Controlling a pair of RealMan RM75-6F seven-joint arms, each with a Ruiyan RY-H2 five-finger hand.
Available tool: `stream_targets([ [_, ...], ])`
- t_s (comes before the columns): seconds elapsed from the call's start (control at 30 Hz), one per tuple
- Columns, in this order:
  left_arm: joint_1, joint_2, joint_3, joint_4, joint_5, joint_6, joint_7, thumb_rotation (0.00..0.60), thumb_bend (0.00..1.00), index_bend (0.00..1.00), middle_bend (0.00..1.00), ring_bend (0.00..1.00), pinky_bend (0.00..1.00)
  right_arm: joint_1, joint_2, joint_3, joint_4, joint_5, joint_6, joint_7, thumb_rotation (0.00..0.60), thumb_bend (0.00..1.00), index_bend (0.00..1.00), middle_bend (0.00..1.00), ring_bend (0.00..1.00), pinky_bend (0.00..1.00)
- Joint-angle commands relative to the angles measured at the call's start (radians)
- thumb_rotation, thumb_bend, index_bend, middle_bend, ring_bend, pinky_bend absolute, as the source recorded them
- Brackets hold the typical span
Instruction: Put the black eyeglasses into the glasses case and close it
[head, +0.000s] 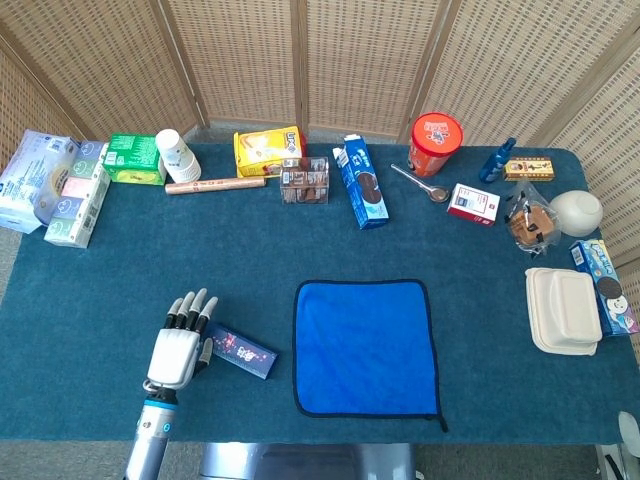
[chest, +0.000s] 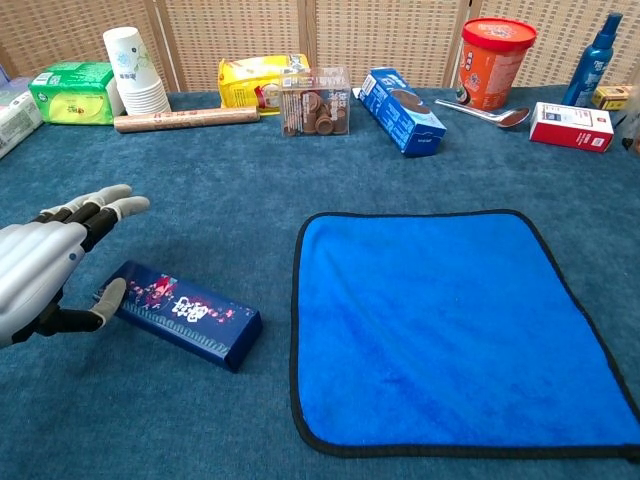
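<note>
Nearby, closed glasses case (chest: 182, 313) by left hand (chest: 40, 275), blue cloth (chest: 450, 330) beside.

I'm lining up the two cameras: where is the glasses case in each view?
Head view: glasses case lies lower left, at the left hand.
Chest view: the case lies lower left, left of centre.
Shared landmark: the blue cloth lies just right of the case in both.

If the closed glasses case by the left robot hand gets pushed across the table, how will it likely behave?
The glasses case looks like a flat-sided box lying low, so it should slide, not roll. The carpet-like table cover probably adds drag. A push at one end may pivot it.
</note>
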Motion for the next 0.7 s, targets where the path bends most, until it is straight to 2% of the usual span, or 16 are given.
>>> stream_targets([
  [0.03,-0.007,0.003,-0.005,-0.009,-0.005,0.000,0.003,0.582,0.33,0.04,0.00,0.00,0.08,0.000,0.000,0.000,0.000,0.001,-0.003,-0.003,0.178,0.38,0.06,0.12,0.00,0.17],
  [0.27,-0.019,0.028,-0.013,-0.060,0.004,0.023,-0.006,0.543,0.32,0.04,0.00,0.00,0.08,0.001,-0.002,0.001,-0.004,0.001,-0.009,-0.010,0.178,0.38,0.06,0.12,0.01,0.17],
  [0.37,-0.018,0.069,0.000,-0.114,0.021,0.034,-0.026,0.483,0.32,0.05,0.00,0.00,0.09,0.003,0.001,0.003,-0.010,0.002,-0.012,-0.015,0.180,0.38,0.06,0.12,0.01,0.17],
  [0.5,-0.016,0.166,0.038,-0.209,0.043,0.026,-0.031,0.389,0.32,0.05,0.00,0.00,0.10,0.005,0.002,0.004,-0.023,0.001,-0.019,-0.032,0.180,0.38,0.06,0.12,0.01,0.16],
  [0.6,-0.016,0.242,0.066,-0.288,0.042,0.001,-0.036,0.321,0.32,0.09,0.00,0.00,0.09,0.011,0.004,0.004,-0.035,-0.003,-0.026,-0.048,0.179,0.38,0.06,0.12,0.01,0.17],
  [0.7,-0.022,0.340,0.093,-0.385,0.029,-0.039,-0.040,0.306,0.32,0.11,0.00,0.00,0.09,0.014,0.009,0.005,-0.054,-0.005,-0.033,-0.069,0.177,0.38,0.06,0.12,0.01,0.17],
])
